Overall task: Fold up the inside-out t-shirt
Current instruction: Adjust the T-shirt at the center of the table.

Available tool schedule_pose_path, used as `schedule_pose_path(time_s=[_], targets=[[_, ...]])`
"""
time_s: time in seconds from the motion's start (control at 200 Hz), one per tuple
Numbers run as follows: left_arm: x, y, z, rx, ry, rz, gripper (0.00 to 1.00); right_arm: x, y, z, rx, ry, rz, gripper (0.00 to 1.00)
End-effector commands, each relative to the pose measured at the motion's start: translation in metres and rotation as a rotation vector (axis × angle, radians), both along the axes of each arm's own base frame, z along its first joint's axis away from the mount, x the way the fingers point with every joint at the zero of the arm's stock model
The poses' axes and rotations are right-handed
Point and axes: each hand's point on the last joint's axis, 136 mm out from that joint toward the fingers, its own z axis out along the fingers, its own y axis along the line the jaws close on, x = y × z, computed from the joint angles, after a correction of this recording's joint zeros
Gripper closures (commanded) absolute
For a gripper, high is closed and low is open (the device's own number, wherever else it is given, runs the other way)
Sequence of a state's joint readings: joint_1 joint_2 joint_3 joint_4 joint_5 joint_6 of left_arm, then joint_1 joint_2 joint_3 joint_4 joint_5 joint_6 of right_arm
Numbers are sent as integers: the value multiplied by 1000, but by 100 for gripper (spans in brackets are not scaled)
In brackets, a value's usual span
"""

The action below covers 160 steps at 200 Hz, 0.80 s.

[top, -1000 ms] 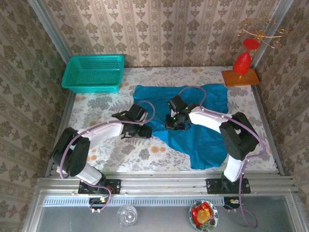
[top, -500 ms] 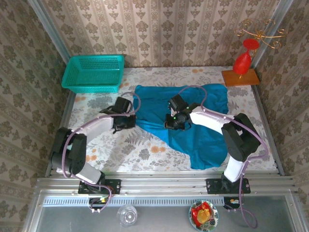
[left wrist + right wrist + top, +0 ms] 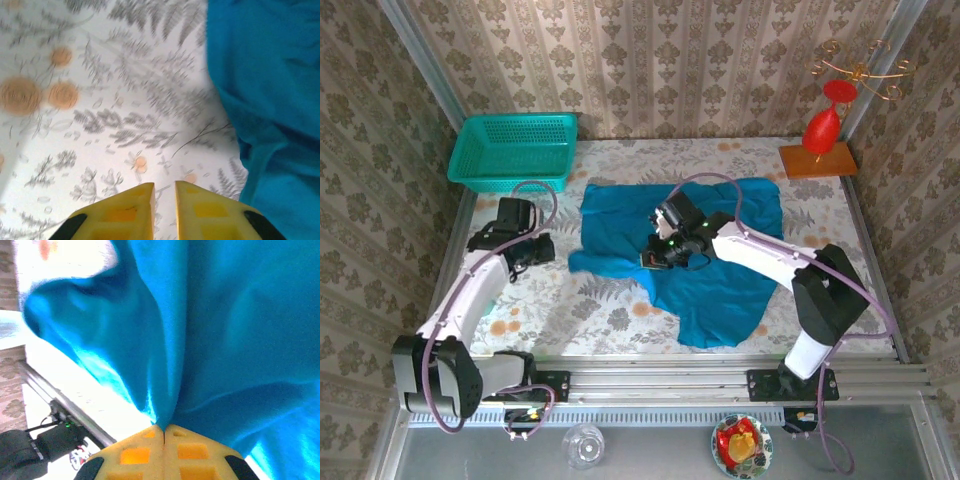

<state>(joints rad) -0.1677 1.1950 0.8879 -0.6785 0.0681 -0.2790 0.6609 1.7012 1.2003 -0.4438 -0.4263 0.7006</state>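
floral table (image 3: 620, 310) | t-shirt (image 3: 720, 290) bright blue, rumpled | right hand (image 3: 164, 429) pinching t-shirt | left hand (image 3: 164, 187) nearly pressed together, empty

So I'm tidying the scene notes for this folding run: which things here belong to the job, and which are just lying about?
Belongs to the job:
- blue t-shirt, spread on the table
- right gripper, jaws shut on the t-shirt
- left gripper, beside the t-shirt, holding nothing

Just lying about:
- teal mesh basket
- red figure on wooden base
- glass
- small colourful dish
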Motion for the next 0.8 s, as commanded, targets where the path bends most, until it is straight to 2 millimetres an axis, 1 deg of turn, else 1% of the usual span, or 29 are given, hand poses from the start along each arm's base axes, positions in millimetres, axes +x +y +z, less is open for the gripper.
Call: schedule_pose_path(time_s=[0.0, 0.075, 0.23, 0.31, 0.33, 0.34, 0.355, 0.4, 0.485, 0.62, 0.795], targets=[[-20, -3, -18, 12, 79, -17, 79, -11, -16, -28, -90, 86, -30, 100], [-22, -14, -21, 6, 80, -43, 78, -9, -18, -28, -106, 76, -37, 100], [-29, -56, -20, -29, 69, -148, 72, -5, -16, -21, -95, 57, -37, 100], [-37, -71, -27, -14, 99, -174, 70, -3, -16, -19, -98, 51, -39, 100], [-38, -70, -30, -10, 108, -164, 70, -3, -16, -19, -100, 49, -40, 100], [-41, -75, -31, -7, 112, -180, 70, -2, -16, -19, -102, 49, -41, 100], [-44, -77, -33, -4, 119, -182, 69, -2, -17, -19, -103, 48, -42, 100], [-50, -79, -40, 2, 139, -170, 68, -1, -17, -19, -107, 45, -46, 100], [-61, -78, -53, 8, 163, -132, 63, 1, -17, -18, -108, 42, -49, 100], [-76, -75, -72, 6, 195, -74, 64, 3, -15, -17, -107, 39, -51, 100], [-86, -83, -95, -54, 235, -62, 65, 6, -13, -15, -105, 34, -52, 100]])
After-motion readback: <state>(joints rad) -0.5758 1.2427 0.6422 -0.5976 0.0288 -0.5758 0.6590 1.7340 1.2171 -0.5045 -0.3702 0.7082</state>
